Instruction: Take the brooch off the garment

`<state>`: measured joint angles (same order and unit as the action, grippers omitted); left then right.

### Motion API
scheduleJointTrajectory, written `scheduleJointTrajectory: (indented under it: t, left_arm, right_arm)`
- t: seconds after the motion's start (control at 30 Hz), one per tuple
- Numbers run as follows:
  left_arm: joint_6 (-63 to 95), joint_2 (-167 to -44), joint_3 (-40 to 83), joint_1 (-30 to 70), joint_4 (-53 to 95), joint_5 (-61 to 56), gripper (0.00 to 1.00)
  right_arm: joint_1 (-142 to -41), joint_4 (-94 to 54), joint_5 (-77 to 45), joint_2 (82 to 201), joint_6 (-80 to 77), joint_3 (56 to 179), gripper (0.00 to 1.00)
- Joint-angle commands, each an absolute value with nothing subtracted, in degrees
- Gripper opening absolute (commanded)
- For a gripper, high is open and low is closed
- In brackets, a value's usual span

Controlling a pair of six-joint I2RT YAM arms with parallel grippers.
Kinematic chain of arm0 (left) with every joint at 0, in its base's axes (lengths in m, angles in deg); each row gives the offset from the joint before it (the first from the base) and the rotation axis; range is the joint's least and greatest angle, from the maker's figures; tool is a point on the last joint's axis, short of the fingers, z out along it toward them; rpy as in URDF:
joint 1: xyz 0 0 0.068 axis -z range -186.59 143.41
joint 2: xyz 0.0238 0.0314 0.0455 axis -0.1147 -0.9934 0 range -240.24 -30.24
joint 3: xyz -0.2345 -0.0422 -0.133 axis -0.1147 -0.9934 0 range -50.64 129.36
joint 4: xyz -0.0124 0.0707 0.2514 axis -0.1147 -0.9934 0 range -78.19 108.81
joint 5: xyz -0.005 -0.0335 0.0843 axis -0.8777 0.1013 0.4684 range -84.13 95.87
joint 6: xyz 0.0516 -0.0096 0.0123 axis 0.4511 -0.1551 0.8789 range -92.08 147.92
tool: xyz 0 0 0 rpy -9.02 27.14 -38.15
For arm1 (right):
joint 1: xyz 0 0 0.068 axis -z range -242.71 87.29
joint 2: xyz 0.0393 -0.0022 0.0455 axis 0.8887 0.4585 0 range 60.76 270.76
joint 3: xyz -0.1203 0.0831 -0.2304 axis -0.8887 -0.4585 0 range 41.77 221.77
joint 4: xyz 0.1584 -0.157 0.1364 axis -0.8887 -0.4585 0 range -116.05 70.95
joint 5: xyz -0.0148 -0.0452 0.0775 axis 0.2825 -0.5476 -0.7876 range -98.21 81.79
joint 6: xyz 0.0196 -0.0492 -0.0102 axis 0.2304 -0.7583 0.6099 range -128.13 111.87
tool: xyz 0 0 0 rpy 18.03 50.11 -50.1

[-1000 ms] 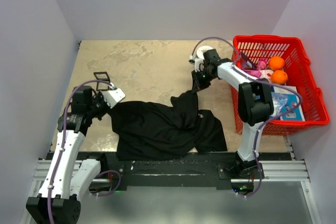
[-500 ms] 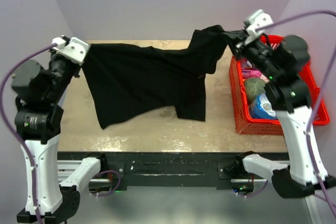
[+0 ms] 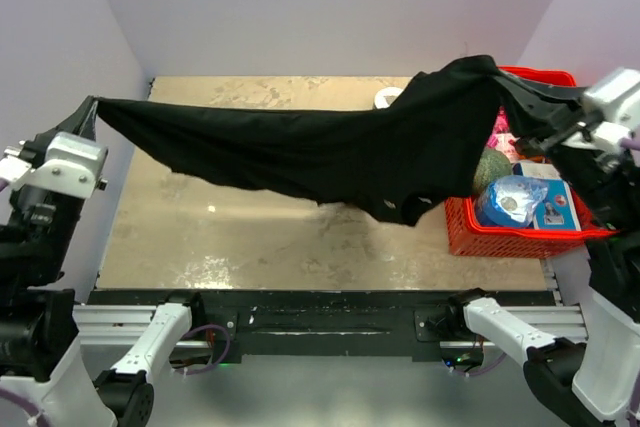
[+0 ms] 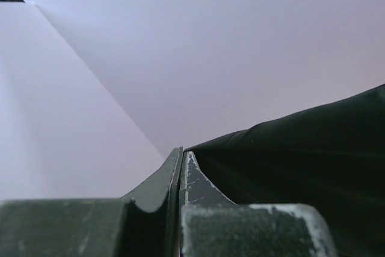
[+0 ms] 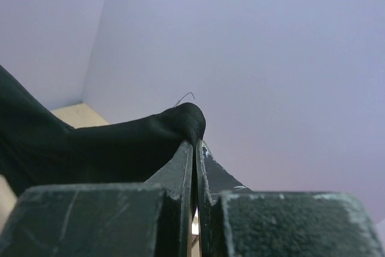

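Observation:
The black T-shirt (image 3: 330, 152) hangs stretched in the air between my two grippers, sagging over the table's middle. My left gripper (image 3: 93, 107) is shut on its left corner; the left wrist view shows the jaws (image 4: 181, 151) pressed together with cloth (image 4: 301, 161) running off to the right. My right gripper (image 3: 508, 87) is shut on the shirt's right end above the basket; in the right wrist view (image 5: 195, 144) a fold of cloth (image 5: 108, 142) bulges over the tips. A tiny pale speck near the lower hem (image 3: 407, 204) could be the brooch; it is too small to tell.
A red plastic basket (image 3: 560, 237) stands at the right, holding a blue-and-white bag (image 3: 510, 202), a green round thing (image 3: 490, 167) and a booklet (image 3: 556, 209). A small white object (image 3: 388, 97) lies at the table's back. Walls stand close on the left, back and right.
Both arms have lifted and spread apart, raising the shirt off the table and pulling it out wide and taut. The right end now hangs over the basket.

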<state>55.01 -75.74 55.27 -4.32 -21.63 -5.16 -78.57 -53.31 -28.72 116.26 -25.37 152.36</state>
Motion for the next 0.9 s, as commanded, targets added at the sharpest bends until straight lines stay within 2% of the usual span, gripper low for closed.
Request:
scheduleJointTrajectory:
  t: [0.0,0.13,0.23,0.47,0.67,0.87]
  left_arm:
    - [54.2,-77.7,62.9,-4.74,-24.25,-5.99,0.0]
    - [55.34,-80.07,66.26,-4.74,-24.69,-6.34,0.0]
    - [56.92,-79.38,61.44,-4.74,-23.82,-6.87,0.0]
    - [59.03,-76.21,34.06,-4.74,-16.88,-7.4,0.0]
    - [60.18,-78.49,14.18,-4.74,-7.48,-9.33,0.0]
    - [62.28,-94.12,9.13,-4.74,3.24,-6.97,0.0]
  right_arm:
    - [-78.62,-55.88,-29.04,117.8,-22.9,161.45,0.0]
    - [-78.62,-56.76,-28.16,120.25,-22.37,165.52,0.0]
    - [-78.62,-55.54,-28.78,120.79,-22.55,163.25,0.0]
    - [-78.53,-43.5,-30.44,120.79,-22.02,143.49,0.0]
    - [-78.8,-31.46,-30.36,127.63,-21.06,126.87,0.0]
    - [-79.76,-21.88,-27.2,143.61,-22.02,120.79,0.0]
